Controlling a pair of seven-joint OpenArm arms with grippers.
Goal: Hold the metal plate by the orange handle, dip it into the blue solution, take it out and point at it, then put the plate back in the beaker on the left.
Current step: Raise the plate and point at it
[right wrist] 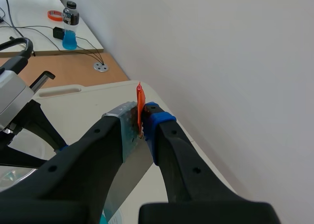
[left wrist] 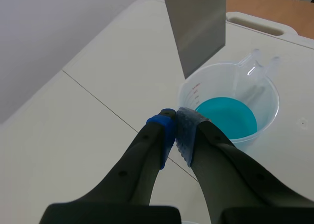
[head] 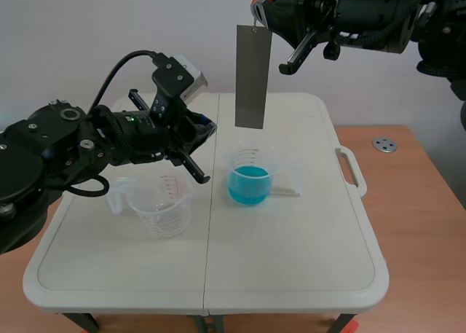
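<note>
Orange handle (right wrist: 140, 100) mostly behind right fingers (right wrist: 177, 153)

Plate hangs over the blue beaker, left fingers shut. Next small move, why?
Probably ease the left gripper toward the lower end of the grey rectangular metal plate: its shut fingers aim there but fall short, and the right gripper holds the plate by the orange handle, above the clear plastic beaker of blue solution.

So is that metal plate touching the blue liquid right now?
Apart. The scene view shows the metal plate hanging with its bottom edge above the blue liquid, table showing between.
</note>
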